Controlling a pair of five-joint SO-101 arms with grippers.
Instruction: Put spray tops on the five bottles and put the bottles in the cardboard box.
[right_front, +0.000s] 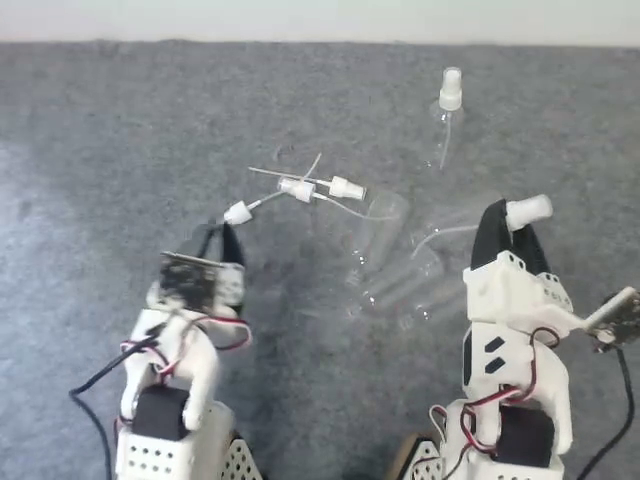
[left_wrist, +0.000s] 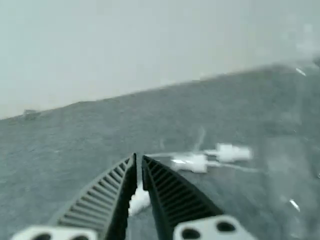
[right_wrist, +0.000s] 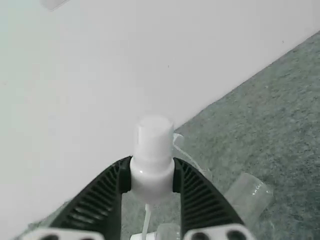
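1. High view: my right gripper (right_front: 512, 222) is clamped on a spray top (right_front: 528, 209). Its white head pokes out past the tips, and its tube runs toward the empty bottles (right_front: 385, 245) lying heaped in the middle of the counter (right_front: 100, 130). One capped bottle (right_front: 446, 115) sits well apart at the far side. My left gripper (right_front: 226, 236) is just beside a loose top (right_front: 238, 212), with a pair of tops (right_front: 320, 188) a little beyond. I judge the step in hand to be fitting the held top, so one bottle first needs steadying with the left arm.

2. Left wrist view: the left gripper (left_wrist: 139, 161) is all but closed, with only a thin slit between the jaws. The loose top (left_wrist: 139, 201) shows white through that slit. I cannot tell whether it is pinched or lying underneath, and I'd settle that before reaching for a bottle. The pair of tops (left_wrist: 200, 161) lies ahead.

3. Right wrist view: the right gripper (right_wrist: 151, 167) holds the spray top (right_wrist: 151, 142) squarely round its collar, tube hanging below. An empty bottle (right_wrist: 247, 195) lies on the counter beyond. I'd feed the tube into the neck first, keep the top in line with the bottle, and press gently. Clear plastic will likely skid if pushed off-axis.
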